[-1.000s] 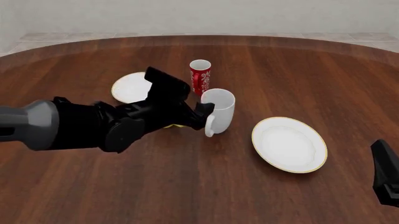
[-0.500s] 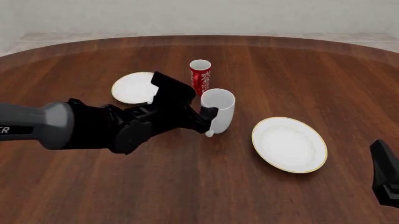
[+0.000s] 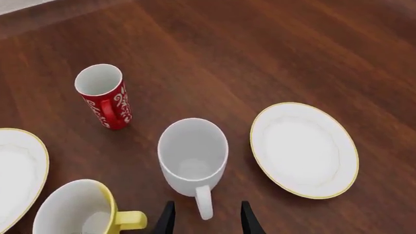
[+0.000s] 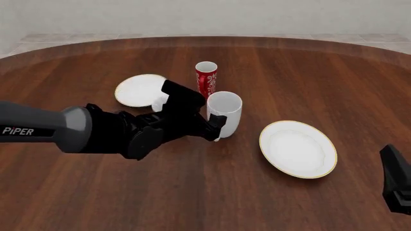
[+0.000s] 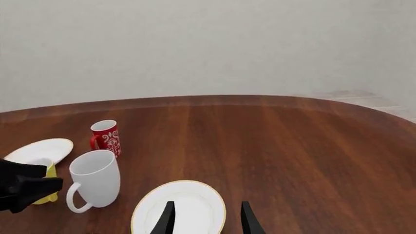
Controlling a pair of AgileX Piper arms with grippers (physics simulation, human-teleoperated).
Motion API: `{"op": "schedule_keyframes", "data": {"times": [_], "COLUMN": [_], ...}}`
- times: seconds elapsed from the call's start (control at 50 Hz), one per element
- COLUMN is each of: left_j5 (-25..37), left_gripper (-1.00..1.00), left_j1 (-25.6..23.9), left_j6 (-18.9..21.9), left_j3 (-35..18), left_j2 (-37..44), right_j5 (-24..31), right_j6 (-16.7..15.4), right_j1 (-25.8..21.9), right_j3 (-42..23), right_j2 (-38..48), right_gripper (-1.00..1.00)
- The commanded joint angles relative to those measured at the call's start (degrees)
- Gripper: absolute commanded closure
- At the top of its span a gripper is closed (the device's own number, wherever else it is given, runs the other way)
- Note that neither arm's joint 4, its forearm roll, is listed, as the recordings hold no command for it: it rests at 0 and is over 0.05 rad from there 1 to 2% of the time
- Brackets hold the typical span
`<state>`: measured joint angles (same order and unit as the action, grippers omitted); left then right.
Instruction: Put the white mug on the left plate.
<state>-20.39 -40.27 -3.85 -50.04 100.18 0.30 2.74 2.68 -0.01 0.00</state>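
Front view: left gripper (image 4: 216, 129) reaches the white mug (image 4: 224, 113), standing between small plate (image 4: 138, 90) and large plate (image 4: 298, 148).
Left wrist view: spread fingers (image 3: 167, 220) straddle the handle, not touching. Right wrist view: right gripper (image 5: 204, 218) released.

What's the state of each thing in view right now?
white mug: upright, empty, on the table, handle between the open fingers
left gripper: open, straddling the handle
right gripper: open, holding nothing
left plate: empty
larger plate: empty
red cup: upright, empty
yellow mug: upright, empty
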Motion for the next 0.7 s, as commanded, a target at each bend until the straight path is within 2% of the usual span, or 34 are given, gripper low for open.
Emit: {"op": "schedule_keyframes", "data": {"times": [0.02,0.7], "left_j5": [0.2,-0.5], "left_gripper": [-1.00,-1.00], "left_j1": [-0.1,0.3], "left_j6": [-0.7,-2.9], "left_j3": [-0.6,-2.4], "left_j2": [1.4,5.5], "right_j5": [0.0,0.0], "right_j6": [0.2,0.3], "right_j1": [0.0,0.1], "right_j3": [0.0,0.0], "right_j2": [0.0,0.0], "right_gripper": [-1.00,-1.00]}}
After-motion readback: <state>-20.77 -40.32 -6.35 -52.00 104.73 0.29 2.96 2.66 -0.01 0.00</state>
